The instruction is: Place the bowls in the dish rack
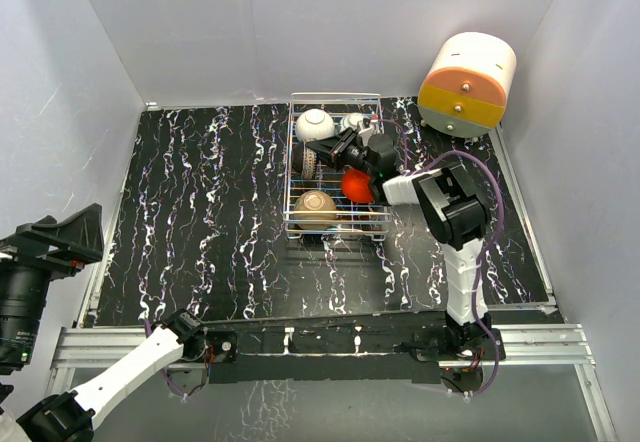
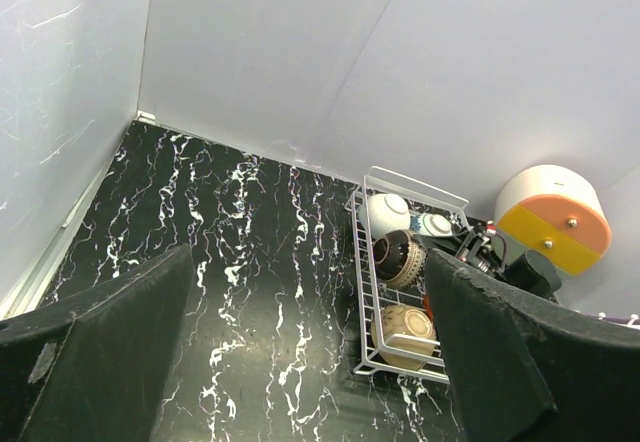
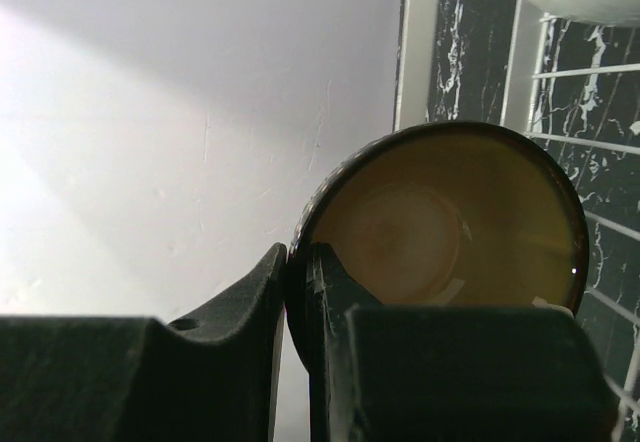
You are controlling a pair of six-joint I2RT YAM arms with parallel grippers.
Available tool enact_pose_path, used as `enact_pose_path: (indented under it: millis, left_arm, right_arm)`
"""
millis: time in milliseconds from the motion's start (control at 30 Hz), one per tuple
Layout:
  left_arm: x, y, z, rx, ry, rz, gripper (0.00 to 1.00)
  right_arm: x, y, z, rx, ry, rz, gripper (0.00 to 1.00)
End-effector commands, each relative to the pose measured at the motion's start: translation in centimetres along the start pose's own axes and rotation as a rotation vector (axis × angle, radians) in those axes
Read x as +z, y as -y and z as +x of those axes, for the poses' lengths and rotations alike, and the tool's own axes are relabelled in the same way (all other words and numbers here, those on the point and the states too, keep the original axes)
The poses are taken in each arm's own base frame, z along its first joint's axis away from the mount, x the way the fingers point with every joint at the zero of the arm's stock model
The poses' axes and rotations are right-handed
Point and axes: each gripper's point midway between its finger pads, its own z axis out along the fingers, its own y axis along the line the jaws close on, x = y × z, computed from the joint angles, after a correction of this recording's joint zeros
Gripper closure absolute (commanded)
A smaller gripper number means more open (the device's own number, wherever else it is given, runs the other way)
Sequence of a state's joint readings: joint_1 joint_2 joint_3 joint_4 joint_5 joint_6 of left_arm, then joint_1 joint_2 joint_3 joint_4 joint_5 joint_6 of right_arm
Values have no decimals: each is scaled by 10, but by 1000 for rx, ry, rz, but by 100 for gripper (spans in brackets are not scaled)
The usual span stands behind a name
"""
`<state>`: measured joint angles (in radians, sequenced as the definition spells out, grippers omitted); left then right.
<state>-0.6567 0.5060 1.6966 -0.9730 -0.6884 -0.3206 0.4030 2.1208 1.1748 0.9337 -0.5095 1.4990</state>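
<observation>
The wire dish rack (image 1: 294,177) stands at the back middle of the table. In it are the white bowl (image 1: 314,124), the tan bowl (image 1: 315,207) and the red-orange bowl (image 1: 356,184). My right gripper (image 1: 332,150) reaches into the rack and is shut on the rim of the dark bowl (image 3: 450,222), one finger inside and one outside; the bowl is tilted on its side. The left wrist view shows the rack (image 2: 362,262) with the white bowl (image 2: 388,212), dark bowl (image 2: 400,258) and tan bowl (image 2: 405,328). My left gripper (image 2: 310,362) is open and empty, far back at the near left.
A cream-and-orange cylindrical box (image 1: 466,84) stands at the back right, close to the rack. A small patterned white dish (image 1: 352,120) lies in the rack's far corner. White walls close the table on three sides. My left gripper with its wrist camera is at the left.
</observation>
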Motion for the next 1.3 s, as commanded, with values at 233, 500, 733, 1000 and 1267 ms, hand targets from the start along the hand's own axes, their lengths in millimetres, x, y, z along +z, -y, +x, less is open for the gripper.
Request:
enact_pose_path:
  millis: [233,500,733,1000,1267]
  left_arm:
    - [-7,-4,-14,-2,29,6,3]
    - [-8,-4,-15,-4,30,4,3]
    - [-5,-2,-13,5,20,5,3]
    - [-1,2,-7,14,2,8,3]
    - [3,3,-3,24,-12,4,3]
  right_arm:
    - [21,-15,-3,28,33,-69,92]
    - [3,14,-5,63,59,35,91]
    - [-26,39,-9,111,103,89,87]
    - [-43,58,-9,131,90,106,86]
    - [-57,74,-11,136,127,160,69]
